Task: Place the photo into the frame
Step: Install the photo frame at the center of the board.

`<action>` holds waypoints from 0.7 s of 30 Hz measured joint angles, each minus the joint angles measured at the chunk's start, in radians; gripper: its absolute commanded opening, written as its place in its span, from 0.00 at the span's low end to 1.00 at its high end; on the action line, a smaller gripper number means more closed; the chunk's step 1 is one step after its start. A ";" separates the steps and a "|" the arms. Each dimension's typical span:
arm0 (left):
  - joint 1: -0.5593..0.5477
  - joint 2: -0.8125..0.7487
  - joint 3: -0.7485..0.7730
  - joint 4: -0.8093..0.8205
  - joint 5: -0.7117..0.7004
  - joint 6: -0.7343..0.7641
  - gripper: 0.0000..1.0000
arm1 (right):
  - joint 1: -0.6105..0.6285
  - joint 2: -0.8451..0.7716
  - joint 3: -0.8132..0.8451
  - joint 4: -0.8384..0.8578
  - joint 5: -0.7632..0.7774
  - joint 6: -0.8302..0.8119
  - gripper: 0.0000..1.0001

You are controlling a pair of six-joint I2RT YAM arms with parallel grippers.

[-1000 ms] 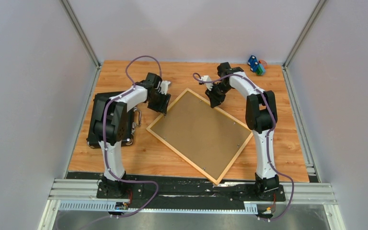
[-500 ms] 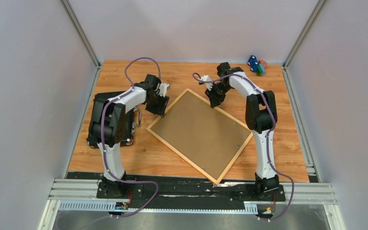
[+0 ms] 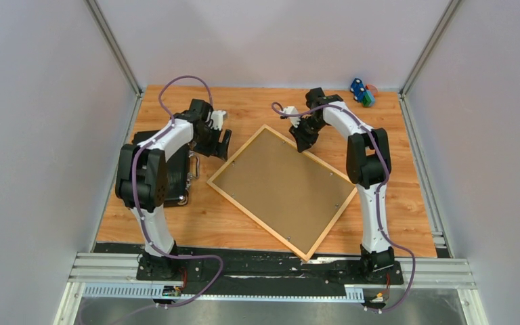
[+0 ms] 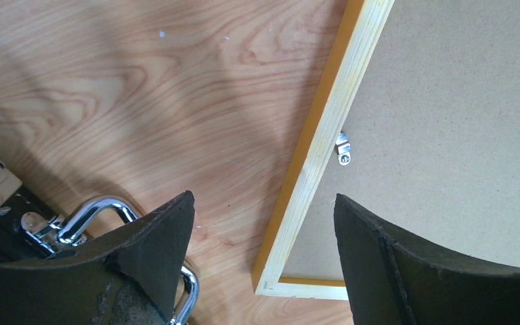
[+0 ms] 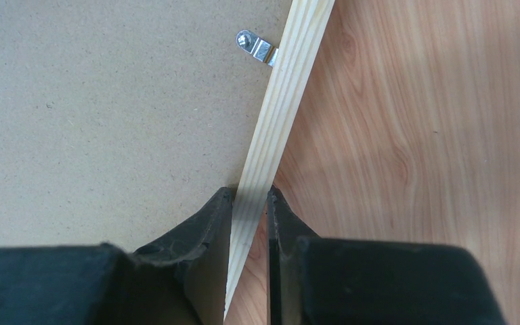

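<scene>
- The photo shows in no view, so I cannot tell whether it already lies under the board.
- The frame (image 3: 257,221) lies back-up and skewed at the middle of the worktop (image 3: 393,169), with its brown backing board (image 3: 281,186) seated inside the rails.
- Two turn clips (image 4: 342,149) (image 5: 257,46) reach over the board, so closing up looks largely done. If the print is inside, little is left; if not, the board must come out again.
- The right claw (image 5: 249,196) is at the frame's 12 o'clock, narrowed to a pinch on the far rail.
- The left claw (image 4: 264,200) is at 10 o'clock, spread wide and holding nothing, above the frame's left corner.
- A black case (image 3: 178,177) sits at 9 o'clock.
</scene>
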 measured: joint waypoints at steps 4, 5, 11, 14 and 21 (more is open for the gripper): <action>0.011 -0.009 0.007 0.002 0.024 -0.014 0.84 | 0.004 0.000 0.003 -0.002 0.010 0.005 0.00; 0.010 -0.009 0.007 0.001 0.032 -0.019 0.85 | 0.005 0.000 0.004 -0.002 0.011 0.006 0.00; 0.004 0.012 0.018 0.002 0.073 -0.043 0.85 | 0.006 0.000 0.004 -0.002 0.018 0.011 0.00; -0.003 0.031 0.019 0.005 0.079 -0.050 0.85 | 0.006 0.000 0.004 -0.002 0.018 0.013 0.00; -0.037 0.061 0.019 0.010 0.066 -0.065 0.83 | 0.007 0.000 0.004 -0.002 0.020 0.017 0.00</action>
